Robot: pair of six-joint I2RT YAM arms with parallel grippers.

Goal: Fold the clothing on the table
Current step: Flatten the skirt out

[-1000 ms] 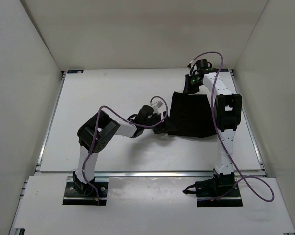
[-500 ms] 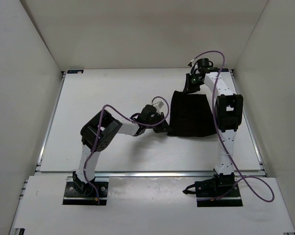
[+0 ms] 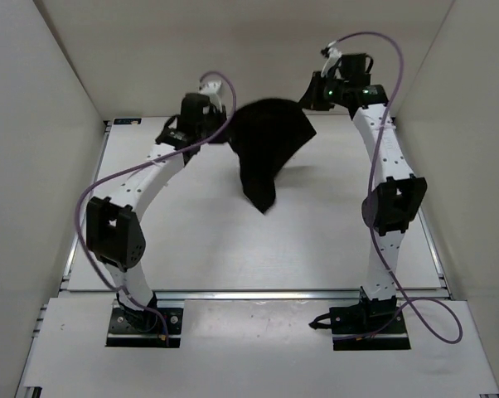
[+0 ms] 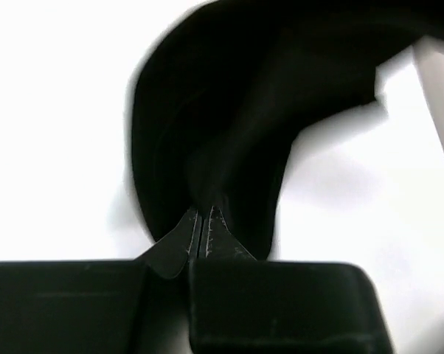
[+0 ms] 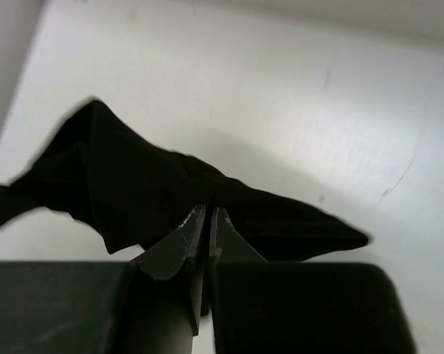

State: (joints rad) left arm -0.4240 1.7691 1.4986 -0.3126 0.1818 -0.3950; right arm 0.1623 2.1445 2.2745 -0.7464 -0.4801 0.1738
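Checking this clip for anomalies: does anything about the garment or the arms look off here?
Nothing looks damaged. The clothing hangs bunched between the left gripper and the right gripper, both shut on it above the table. One corner droops to a point rather than spreading flat.

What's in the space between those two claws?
The black clothing, pinched by the left claw and right claw, sags between them over the table, clearest in the top view.

Light: bright, even, diffuse, from above.
Shadows: a soft grey patch on the bench point(image 3: 191, 232) right of the clothing point(image 3: 266, 145).
Glare: left wrist view blows the bench out to plain white.
Blur: clothing edges smear in the left wrist view; top view slightly blurred at the grippers and clothing.
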